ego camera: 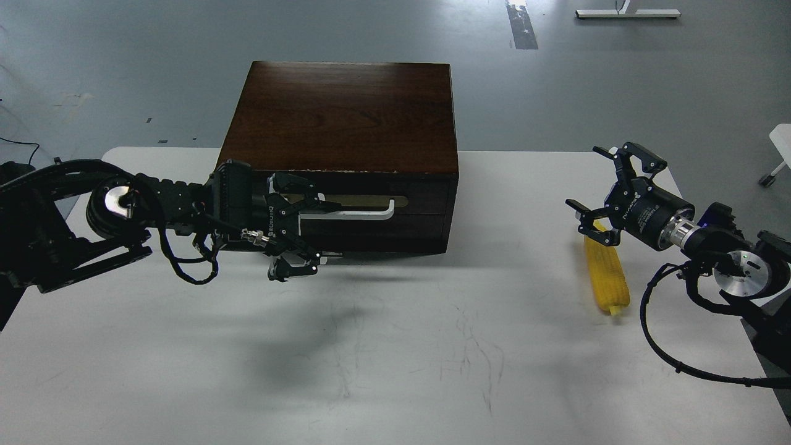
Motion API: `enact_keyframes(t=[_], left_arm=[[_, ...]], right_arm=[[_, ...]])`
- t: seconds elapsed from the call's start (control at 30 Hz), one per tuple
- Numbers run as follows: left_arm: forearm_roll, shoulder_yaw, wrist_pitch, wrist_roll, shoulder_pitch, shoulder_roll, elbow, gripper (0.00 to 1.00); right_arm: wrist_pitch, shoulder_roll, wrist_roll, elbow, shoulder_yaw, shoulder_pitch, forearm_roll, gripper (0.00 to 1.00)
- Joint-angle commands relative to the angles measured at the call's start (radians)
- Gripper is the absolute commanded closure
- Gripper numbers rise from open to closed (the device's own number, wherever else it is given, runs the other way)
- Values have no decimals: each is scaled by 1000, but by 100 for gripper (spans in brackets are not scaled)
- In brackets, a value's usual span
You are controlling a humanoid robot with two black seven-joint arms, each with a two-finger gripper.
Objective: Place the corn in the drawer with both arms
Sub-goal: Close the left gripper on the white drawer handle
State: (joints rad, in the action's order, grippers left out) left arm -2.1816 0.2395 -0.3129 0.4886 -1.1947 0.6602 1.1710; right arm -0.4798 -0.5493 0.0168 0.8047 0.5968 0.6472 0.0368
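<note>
The drawer (395,199) is closed in the front of the dark wooden cabinet (340,114), with its white bar handle (355,214) on a brass plate. My left gripper (315,230) is open at the handle's left end, its upper fingers (303,188) over that end and its lower finger (295,267) below the cabinet's front edge. The yellow corn (607,275) lies on the white table (395,346) at the right, lengthwise toward me. My right gripper (587,193) is open and empty just above the corn's far end.
The cabinet stands at the table's back middle. Grey floor lies beyond the table. The right arm's black cable (655,346) loops over the table near the right edge.
</note>
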Motion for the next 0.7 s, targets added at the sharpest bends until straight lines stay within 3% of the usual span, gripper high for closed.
enact_keyframes(t=[0.0, 0.67], left_arm=[[0, 4, 0, 0, 3, -2, 2, 24], [0, 21, 0, 0, 0, 7, 24, 24]], right_arm=[[0, -1, 0, -1, 0, 0, 0, 0], [0, 2, 0, -13, 0, 0, -2, 0]])
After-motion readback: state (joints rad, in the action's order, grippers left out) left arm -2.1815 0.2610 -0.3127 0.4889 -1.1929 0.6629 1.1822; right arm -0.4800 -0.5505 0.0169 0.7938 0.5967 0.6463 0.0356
